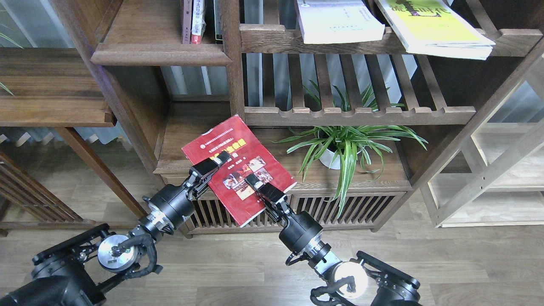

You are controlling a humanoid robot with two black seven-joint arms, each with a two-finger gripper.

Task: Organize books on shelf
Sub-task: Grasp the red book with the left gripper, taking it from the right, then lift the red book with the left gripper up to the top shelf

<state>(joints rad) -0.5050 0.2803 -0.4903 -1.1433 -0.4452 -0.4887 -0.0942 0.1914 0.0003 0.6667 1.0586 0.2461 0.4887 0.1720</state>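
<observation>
The dark red book (pixel 221 138) with a cover photo is held tilted in front of the bookcase's lower compartment. My left gripper (pixel 219 160) is shut on its left edge, one finger lying on the cover. My right gripper (pixel 251 182) is open at its lower edge. The white book (pixel 340 23) and the yellow-green book (pixel 437 32) lie flat on the upper slatted rack at the top right. The shelf (pixel 159 53), a dark board with a moulded front edge, is at the upper left, well above both grippers.
A few upright books (pixel 193 21) stand at the shelf's right end against a post. A potted spider plant (pixel 340 148) sits right of the red book under a slatted rack (pixel 357 114). A pale shelving unit (pixel 488 178) stands at the far right.
</observation>
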